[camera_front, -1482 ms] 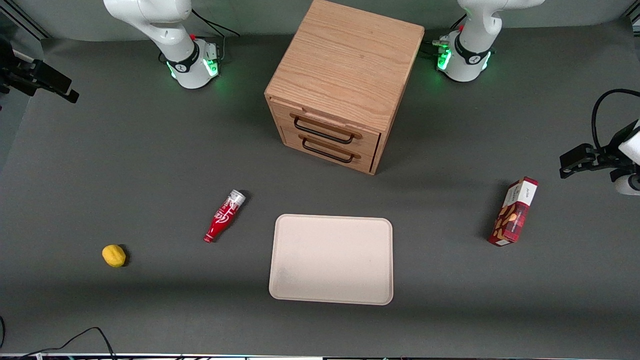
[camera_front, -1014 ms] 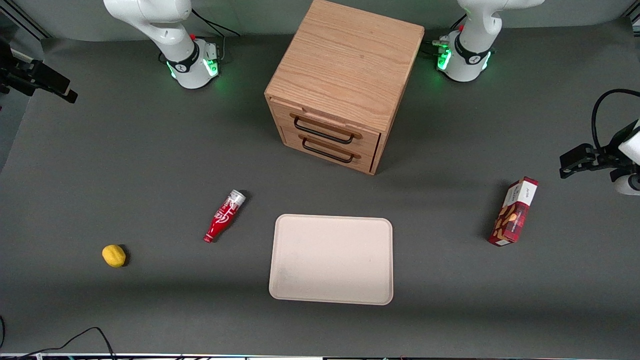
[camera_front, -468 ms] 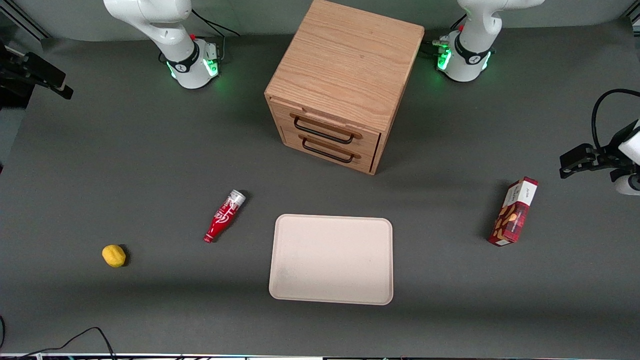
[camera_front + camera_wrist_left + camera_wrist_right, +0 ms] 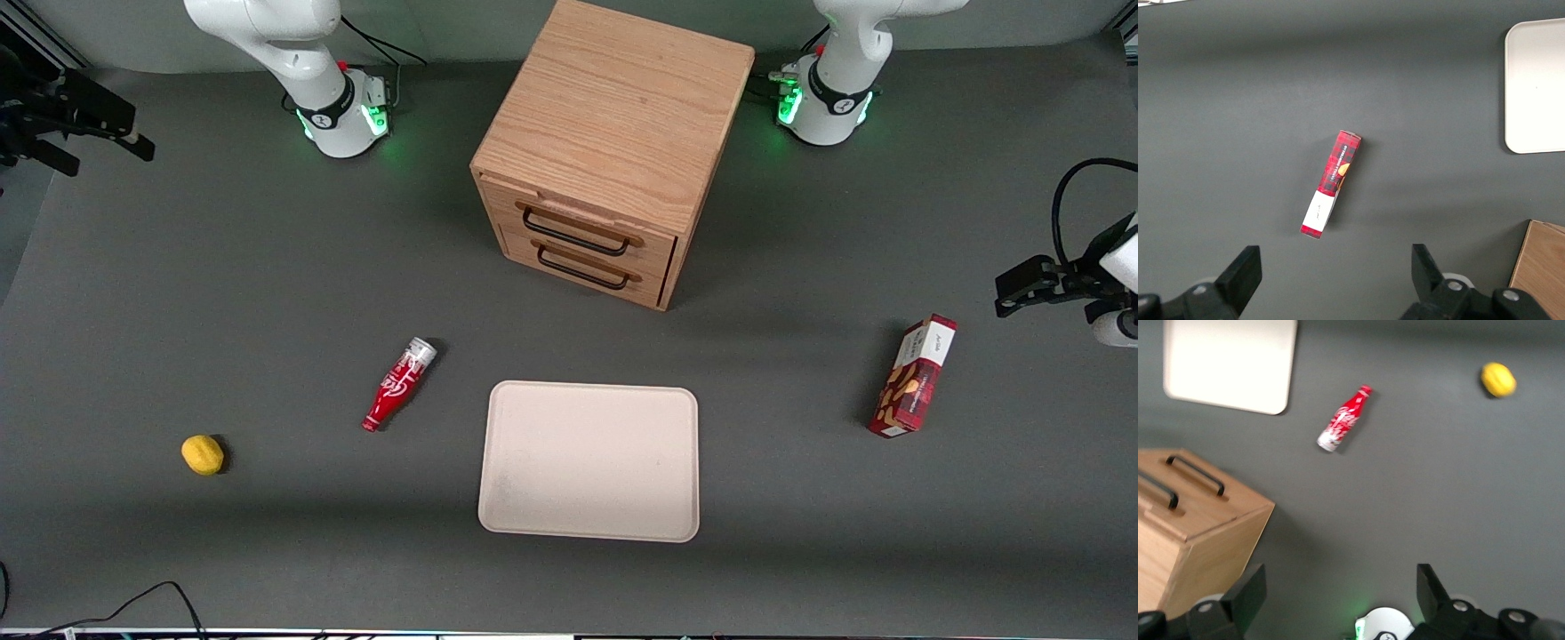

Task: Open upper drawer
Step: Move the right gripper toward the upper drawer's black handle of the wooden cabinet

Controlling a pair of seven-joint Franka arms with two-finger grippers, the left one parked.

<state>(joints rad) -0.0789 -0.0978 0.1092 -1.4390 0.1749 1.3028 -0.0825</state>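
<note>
Dark grey matte table [image 4: 222, 293], evenly lit, soft shadows. Light oak cabinet [image 4: 613, 116] standing mid-table. Black cable [image 4: 151, 597] looping at the edge nearest the front camera.

A robot lab: arm bases [image 4: 342, 120] bolted to a grey-matted table [image 4: 178, 293].

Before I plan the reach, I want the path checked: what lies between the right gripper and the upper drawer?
Only bare table: in the front view the open gripper has nothing between it and the upper drawer.
</note>
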